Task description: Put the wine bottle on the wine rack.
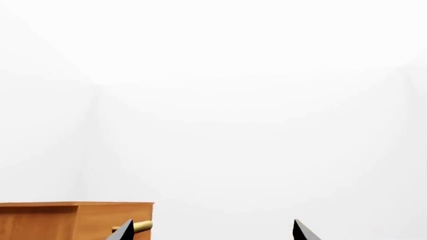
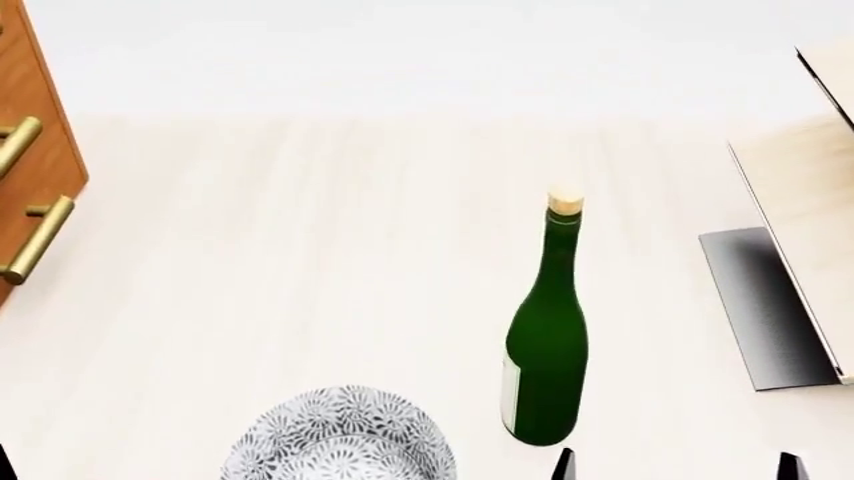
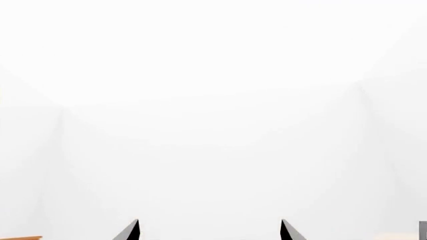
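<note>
- Bowl (image 2: 339, 437) sits closest, at the near desk (image 2: 267, 280) edge, just left of the bottle (image 2: 549, 340).
- Right gripper (image 2: 678, 465) only shows two finger tips, spread wide and holding nothing, just right of the bottle's base. Looks staged for a grab, I'd guess.
- Left gripper (image 1: 212, 231) fingers are spread too, facing the cabinet (image 1: 73, 220) corner.
- Bottle stands upright mid-desk, long axis vertical, cork up, label low.
- Rack (image 2: 787, 270) is at the right edge, apart from the bottle, so nothing's placed yet.
</note>
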`<state>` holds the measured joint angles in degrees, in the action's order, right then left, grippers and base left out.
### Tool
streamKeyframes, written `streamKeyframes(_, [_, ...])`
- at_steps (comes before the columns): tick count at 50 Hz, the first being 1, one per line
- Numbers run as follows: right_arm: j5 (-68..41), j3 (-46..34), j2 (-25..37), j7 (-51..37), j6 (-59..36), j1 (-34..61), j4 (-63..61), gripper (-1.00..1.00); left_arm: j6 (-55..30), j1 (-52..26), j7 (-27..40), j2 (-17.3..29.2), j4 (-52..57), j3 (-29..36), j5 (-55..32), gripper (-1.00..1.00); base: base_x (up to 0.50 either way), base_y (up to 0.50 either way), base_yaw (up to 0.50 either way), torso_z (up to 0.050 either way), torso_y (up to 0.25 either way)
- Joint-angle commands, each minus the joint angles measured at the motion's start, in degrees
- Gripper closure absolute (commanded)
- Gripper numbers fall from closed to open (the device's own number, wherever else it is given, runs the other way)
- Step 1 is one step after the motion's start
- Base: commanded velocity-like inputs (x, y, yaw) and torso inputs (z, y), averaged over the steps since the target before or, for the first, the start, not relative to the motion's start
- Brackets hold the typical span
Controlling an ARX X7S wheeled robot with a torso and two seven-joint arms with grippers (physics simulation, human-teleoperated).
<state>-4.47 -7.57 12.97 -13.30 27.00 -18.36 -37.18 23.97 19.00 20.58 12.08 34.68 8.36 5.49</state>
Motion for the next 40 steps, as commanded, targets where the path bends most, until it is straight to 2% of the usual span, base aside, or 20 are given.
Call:
streamKeyframes(1, [0.1, -0.4, 0.3, -0.4, 0.0, 0.0, 0.1, -1.00, 0.0, 0.0, 0.4, 0.4, 0.0, 0.4, 0.0, -1.00, 0.17, 0.00, 0.00, 0.000, 0.000])
streamKeyframes(34, [0.1, -1.2, 1.3, -1.5, -0.6, 0.7, 0.9, -1.00, 0.2, -0.1, 1.8, 1.4, 0.0, 1.1, 0.4, -1.00, 0.17, 0.00, 0.00, 0.000, 0.000])
streamKeyframes(40, [-2.1, -1.6, 1.7, -1.7, -5.2, 1.9, 1.0, -1.00, 0.4, -0.2, 2.1, 1.6, -0.2, 1.2, 0.4, -1.00, 0.08, 0.00, 0.00, 0.000, 0.003])
